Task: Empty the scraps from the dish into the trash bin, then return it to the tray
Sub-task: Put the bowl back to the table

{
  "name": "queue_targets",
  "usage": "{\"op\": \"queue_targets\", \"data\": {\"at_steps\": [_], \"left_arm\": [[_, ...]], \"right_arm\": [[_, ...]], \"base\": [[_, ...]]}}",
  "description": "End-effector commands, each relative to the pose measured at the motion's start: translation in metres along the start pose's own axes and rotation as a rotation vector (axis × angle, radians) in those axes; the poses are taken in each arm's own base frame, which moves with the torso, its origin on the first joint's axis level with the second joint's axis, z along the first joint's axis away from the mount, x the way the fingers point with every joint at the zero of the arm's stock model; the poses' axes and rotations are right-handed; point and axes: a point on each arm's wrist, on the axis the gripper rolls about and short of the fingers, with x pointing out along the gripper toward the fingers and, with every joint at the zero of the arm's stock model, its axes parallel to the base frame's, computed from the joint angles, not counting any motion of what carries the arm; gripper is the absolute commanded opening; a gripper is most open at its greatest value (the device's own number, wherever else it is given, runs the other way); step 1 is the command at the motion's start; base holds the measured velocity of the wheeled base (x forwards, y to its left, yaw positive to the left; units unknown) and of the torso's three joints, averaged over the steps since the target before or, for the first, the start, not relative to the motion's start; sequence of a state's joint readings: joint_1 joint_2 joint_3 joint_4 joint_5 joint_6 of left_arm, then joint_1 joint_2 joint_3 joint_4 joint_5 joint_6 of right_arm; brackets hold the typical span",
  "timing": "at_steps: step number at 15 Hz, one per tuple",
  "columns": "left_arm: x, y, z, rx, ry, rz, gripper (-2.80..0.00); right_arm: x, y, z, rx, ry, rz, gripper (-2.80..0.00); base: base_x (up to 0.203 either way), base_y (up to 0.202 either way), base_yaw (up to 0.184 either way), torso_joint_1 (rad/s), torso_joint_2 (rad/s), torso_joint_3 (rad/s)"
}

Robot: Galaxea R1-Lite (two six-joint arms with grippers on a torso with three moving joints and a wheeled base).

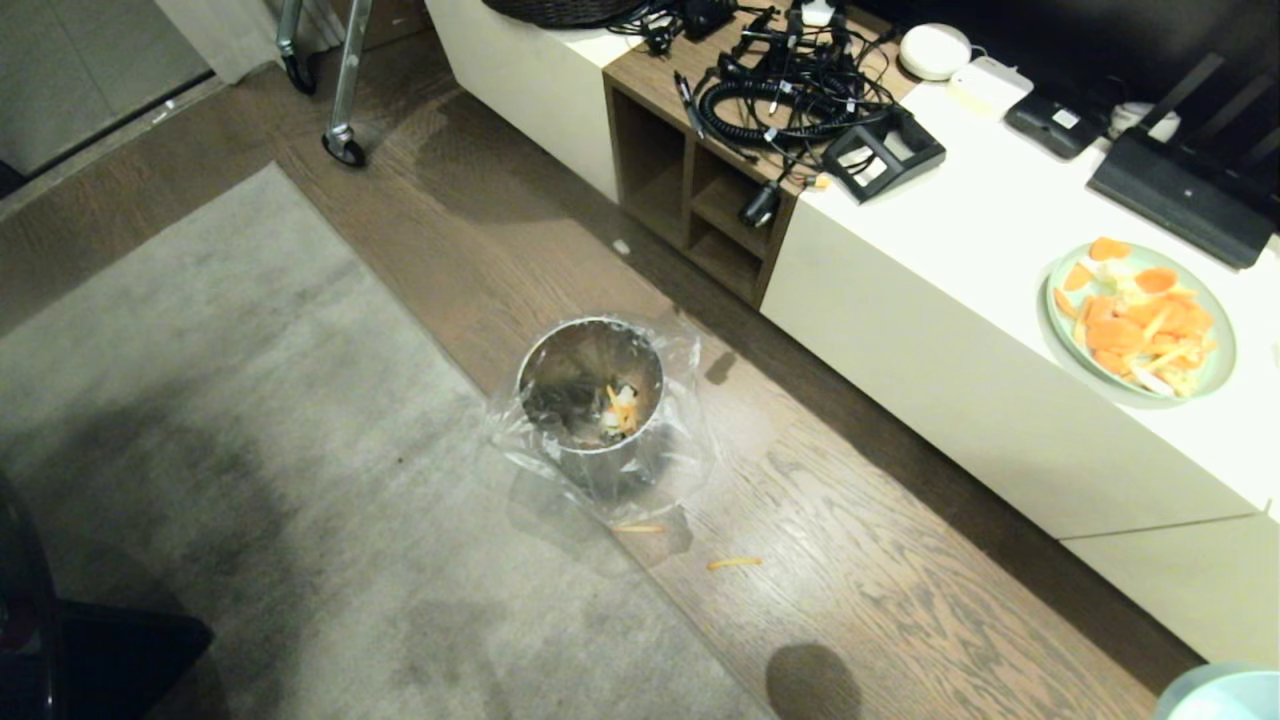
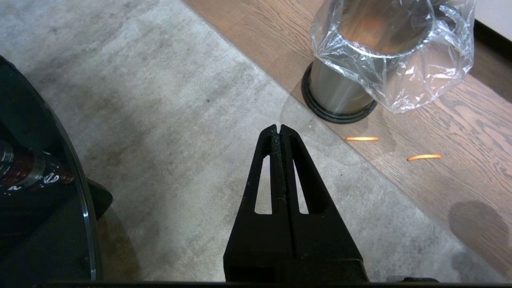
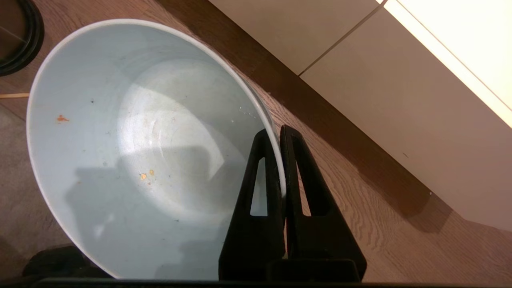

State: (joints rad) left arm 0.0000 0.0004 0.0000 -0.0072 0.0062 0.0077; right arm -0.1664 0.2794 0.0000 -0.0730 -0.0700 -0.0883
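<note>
Since the bowl looks all but bare, here is how things stand, nearest first:

Right gripper [image 3: 282, 160]: clamped on the rim of the dish [image 3: 132, 152], one finger inside and one outside, low at the near right over the wood floor [image 1: 900, 620].
Dish: smooth, round, pale glazed; only a few orange specks cling inside.
Left gripper [image 2: 280, 130]: fingers pressed together, empty, parked over the grey rug [image 2: 180, 100].
Strays: two thin orange strips [image 1: 733, 563] lie on the floor just beside the bin.
Trash bin [image 1: 590, 400]: brushed-steel cylinder, black base ring, crinkled clear liner; scraps [image 1: 620, 405] lie inside.
Progress: emptying looks done, I judge; returning the dish is left, and the dark tray shows at the left edge.
Far right: green plate [image 1: 1140, 320] heaped with orange slices on a white cabinet [image 1: 950, 300].
</note>
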Motion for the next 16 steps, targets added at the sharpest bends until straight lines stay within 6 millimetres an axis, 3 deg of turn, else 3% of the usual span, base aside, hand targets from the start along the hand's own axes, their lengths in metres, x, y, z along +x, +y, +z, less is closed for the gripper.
{"op": "queue_targets", "data": {"at_steps": [1,6,12,16], "left_arm": [[0.0,0.0,0.0,0.0,-0.001,0.0,-2.8],[0.0,0.0,0.0,0.0,-0.001,0.0,-2.8],[0.0,0.0,0.0,0.0,-0.001,0.0,-2.8],[0.0,0.0,0.0,0.0,-0.001,0.0,-2.8]], "right_arm": [[0.0,0.0,0.0,-0.002,0.002,0.005,-2.8],[0.0,0.0,0.0,0.01,0.0,0.071,-2.8],[-0.02,-0.003,-0.014,0.021,-0.208,0.189,-2.8],[-0.02,-0.003,-0.015,0.02,-0.225,0.194,-2.8]], "base": [[0.0,0.0,0.0,0.0,0.0,0.0],[0.0,0.0,0.0,0.0,0.0,0.0],[0.0,0.0,0.0,0.0,0.0,0.0],[0.0,0.0,0.0,0.0,0.0,0.0]]}}
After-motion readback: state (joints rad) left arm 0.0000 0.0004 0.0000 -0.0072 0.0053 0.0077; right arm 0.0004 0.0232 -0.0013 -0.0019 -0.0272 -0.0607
